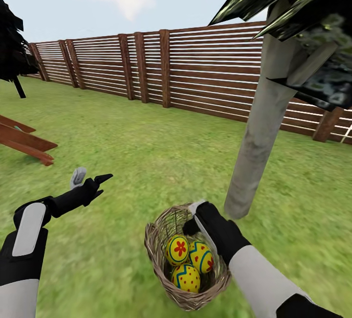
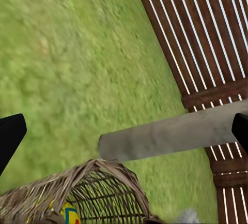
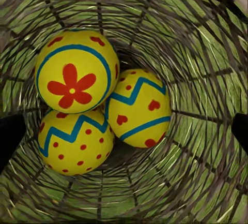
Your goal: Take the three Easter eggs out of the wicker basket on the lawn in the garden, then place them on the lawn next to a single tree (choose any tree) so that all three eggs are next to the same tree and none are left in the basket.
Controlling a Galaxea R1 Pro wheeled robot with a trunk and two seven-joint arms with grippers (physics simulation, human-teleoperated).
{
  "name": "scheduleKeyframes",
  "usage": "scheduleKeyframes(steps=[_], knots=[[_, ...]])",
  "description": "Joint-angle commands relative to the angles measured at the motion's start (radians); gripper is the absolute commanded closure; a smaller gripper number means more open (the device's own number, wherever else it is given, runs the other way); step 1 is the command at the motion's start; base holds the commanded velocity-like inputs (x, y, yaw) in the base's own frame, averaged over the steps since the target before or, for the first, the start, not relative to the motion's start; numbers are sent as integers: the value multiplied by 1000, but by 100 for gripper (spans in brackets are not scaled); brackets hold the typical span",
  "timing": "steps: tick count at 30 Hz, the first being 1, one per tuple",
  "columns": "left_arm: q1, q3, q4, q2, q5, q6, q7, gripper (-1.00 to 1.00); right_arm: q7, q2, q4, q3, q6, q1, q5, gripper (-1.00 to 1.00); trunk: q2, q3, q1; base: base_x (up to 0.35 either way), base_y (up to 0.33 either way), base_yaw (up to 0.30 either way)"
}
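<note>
The wicker basket (image 1: 155,254) sits on the lawn (image 1: 146,151) close to the foot of the pale grey tree (image 1: 261,127). Three yellow Easter eggs lie inside it: a flower egg (image 1: 178,249), a zigzag egg (image 1: 202,258) and a dotted egg (image 1: 186,277). My right gripper (image 1: 193,221) hovers at the basket's far rim, open, looking straight down into the weave (image 3: 206,53) at the flower egg (image 3: 75,71), zigzag egg (image 3: 137,107) and dotted egg (image 3: 75,141). My left gripper (image 1: 92,177) is open over bare grass to the left, apart from the basket (image 2: 103,188), facing the trunk (image 2: 175,133).
A slatted wooden fence (image 1: 205,68) runs along the back of the lawn behind the tree. Reddish wooden beams (image 1: 24,142) lie at the left edge, and a thin dark tree (image 1: 12,49) stands beyond them. Open grass stretches between basket, trunk and fence.
</note>
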Motion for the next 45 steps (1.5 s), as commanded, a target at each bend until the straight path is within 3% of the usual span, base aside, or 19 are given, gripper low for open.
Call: scheduleKeyframes(steps=[1, 8, 12, 15, 18, 26, 45], knots=[[-1, 1, -1, 0, 5, 5, 4, -100, 9, 3, 27, 1, -5, -14, 4, -100, 0, -1, 0, 0, 0, 0], [-1, 1, -1, -2, 5, 5, 3, -100, 18, 16, 221, 2, -124, -125, 4, -100, 0, -1, 0, 0, 0, 0], [-1, 0, -1, -2, 5, 5, 3, -100, 21, 18, 235, 8, -217, -133, 5, -100, 0, -1, 0, 0, 0, 0], [-1, 0, -2, -2, 5, 5, 3, -100, 48, 16, 227, 35, -260, -134, 7, -100, 0, -1, 0, 0, 0, 0], [-1, 0, -2, -2, 5, 5, 3, -100, 125, 13, 226, 54, -270, -134, 10, -100, 0, -1, 0, 0, 0, 0], [-1, 0, -5, -2, 6, 5, 3, -100, 146, 12, 239, 59, -268, -134, 9, -100, 0, -1, 0, 0, 0, 0], [-1, -1, -2, -3, 6, 5, 3, -100, 146, 11, 170, 56, -259, -159, 7, -100, -11, -74, 12, 0, 0, 0]])
